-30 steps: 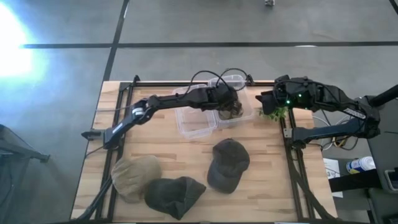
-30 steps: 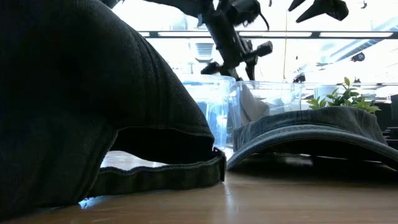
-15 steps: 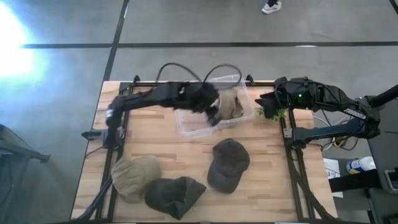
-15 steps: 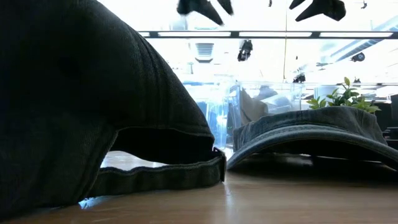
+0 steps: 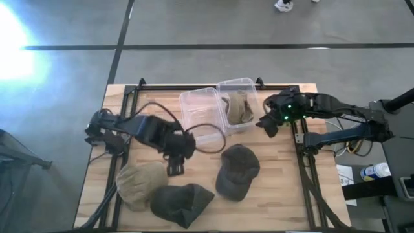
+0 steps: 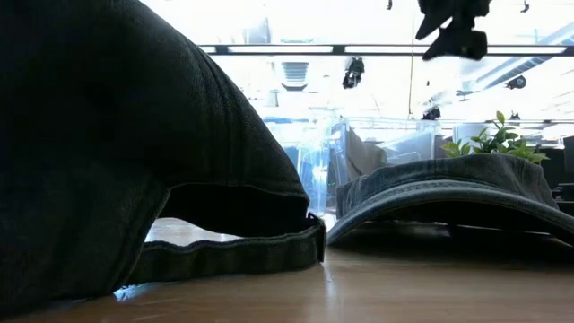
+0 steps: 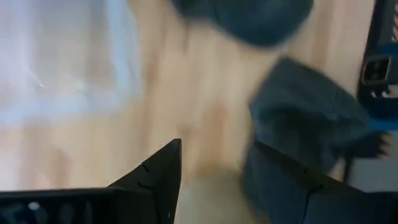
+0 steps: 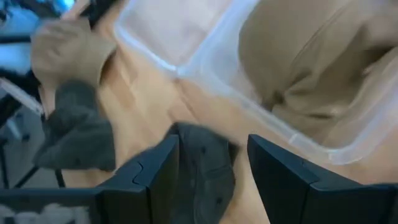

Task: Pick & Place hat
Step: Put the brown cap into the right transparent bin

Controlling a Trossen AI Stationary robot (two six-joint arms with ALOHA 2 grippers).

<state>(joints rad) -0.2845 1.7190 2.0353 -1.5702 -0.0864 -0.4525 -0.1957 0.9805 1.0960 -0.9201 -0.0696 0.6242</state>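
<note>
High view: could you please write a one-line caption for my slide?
Left gripper open above three loose caps; one tan cap already in the right clear bin; right gripper open beside it.

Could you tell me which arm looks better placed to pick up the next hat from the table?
Probably the left: its open hand hangs beside the tan hat and dark hat; the right hand sits by the bin.

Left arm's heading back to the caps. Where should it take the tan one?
Probably the tan cap's soft crown, from straight above. It lies flat, crown up, its near edge against the dark cap, so the top is the freest part. The left gripper, open, already hovers beside it.
</note>
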